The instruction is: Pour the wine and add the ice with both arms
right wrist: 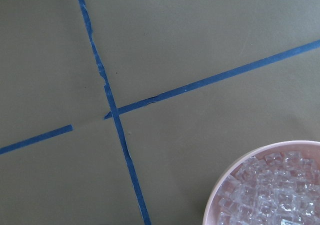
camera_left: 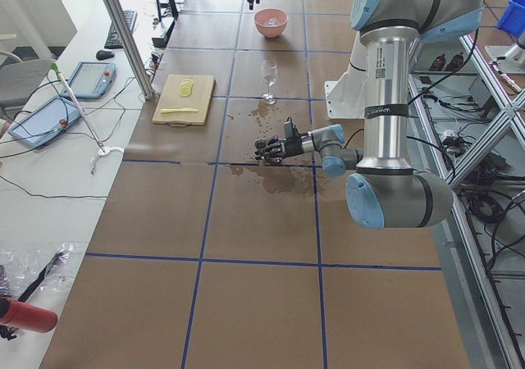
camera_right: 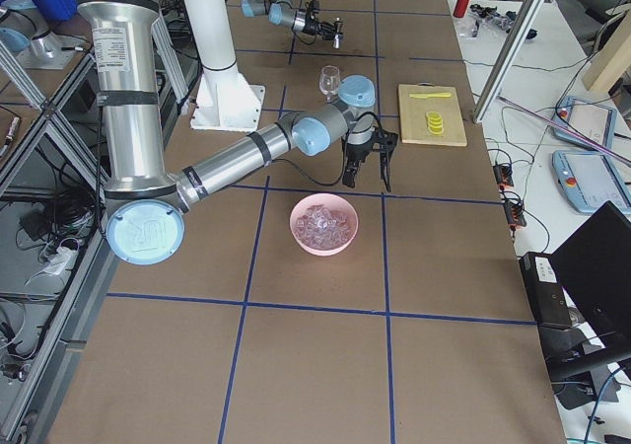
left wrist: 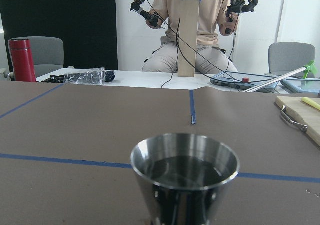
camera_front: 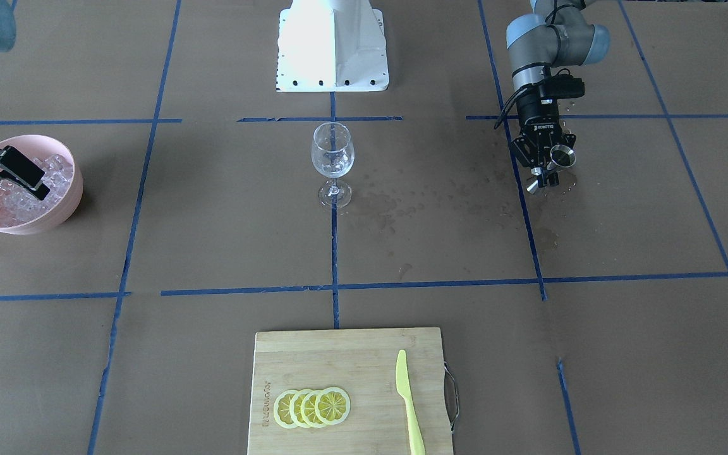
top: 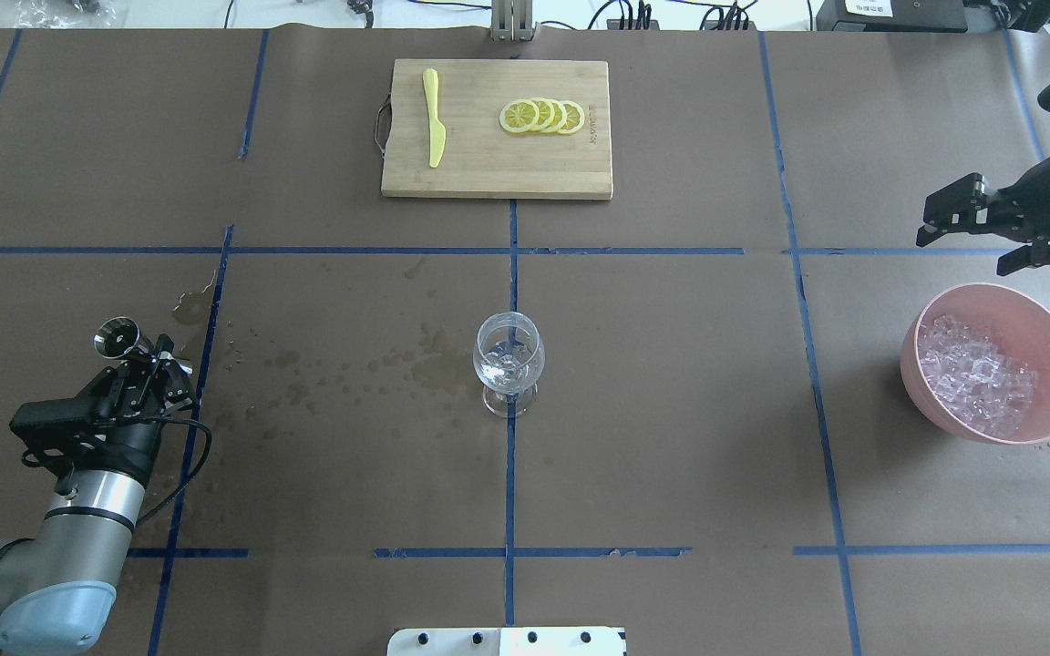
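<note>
The brown table (top: 671, 410) bore a pink bowl (top: 1044, 323) at the robot's right, with the right pincer (top: 962, 241) hanging wide open and empty near it. A stemmed glass (top: 509, 351) stood upright at the centre. Well apart, the left pincer (top: 149, 357) clamped a small steel cup (top: 119, 335), upright. Ice (top: 976, 369) lay heaped in the bowl; a little wine (top: 505, 372) sat in the glass.
</note>
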`<action>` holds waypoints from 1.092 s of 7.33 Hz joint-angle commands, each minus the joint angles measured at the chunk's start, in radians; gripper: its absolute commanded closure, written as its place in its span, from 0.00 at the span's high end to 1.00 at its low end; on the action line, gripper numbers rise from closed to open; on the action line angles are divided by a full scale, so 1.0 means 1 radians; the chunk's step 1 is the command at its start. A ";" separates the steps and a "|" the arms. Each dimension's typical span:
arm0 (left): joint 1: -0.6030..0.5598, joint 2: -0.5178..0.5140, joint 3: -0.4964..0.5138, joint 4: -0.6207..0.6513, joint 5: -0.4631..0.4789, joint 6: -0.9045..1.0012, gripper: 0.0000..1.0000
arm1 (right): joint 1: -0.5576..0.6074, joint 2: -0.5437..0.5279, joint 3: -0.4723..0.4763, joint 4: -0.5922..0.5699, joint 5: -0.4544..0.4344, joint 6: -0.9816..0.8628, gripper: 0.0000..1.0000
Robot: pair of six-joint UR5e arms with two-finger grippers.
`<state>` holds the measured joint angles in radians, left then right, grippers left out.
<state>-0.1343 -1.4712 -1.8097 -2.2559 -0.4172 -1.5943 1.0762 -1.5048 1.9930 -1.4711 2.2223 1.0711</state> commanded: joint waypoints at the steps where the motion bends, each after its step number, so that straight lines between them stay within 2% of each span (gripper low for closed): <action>1: -0.024 -0.017 -0.072 -0.008 -0.002 0.110 0.00 | -0.025 -0.043 0.006 0.050 -0.050 0.007 1.00; 2: -0.048 -0.035 -0.074 -0.011 -0.005 0.166 0.00 | -0.028 -0.110 0.006 0.130 -0.058 0.006 1.00; 3: -0.062 -0.044 -0.074 -0.013 -0.006 0.224 0.00 | -0.035 -0.147 0.006 0.161 -0.079 0.003 1.00; 5: -0.074 -0.052 -0.097 -0.144 -0.009 0.387 0.00 | -0.054 -0.224 0.006 0.225 -0.098 -0.008 1.00; 6: -0.083 -0.054 -0.096 -0.215 -0.011 0.472 0.00 | -0.076 -0.238 0.006 0.239 -0.104 -0.008 1.00; 8: -0.126 -0.138 -0.099 -0.225 -0.078 0.627 0.00 | -0.133 -0.259 0.007 0.242 -0.154 -0.008 1.00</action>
<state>-0.2376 -1.5630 -1.9061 -2.4648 -0.4572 -1.0565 0.9743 -1.7505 1.9992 -1.2348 2.0900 1.0632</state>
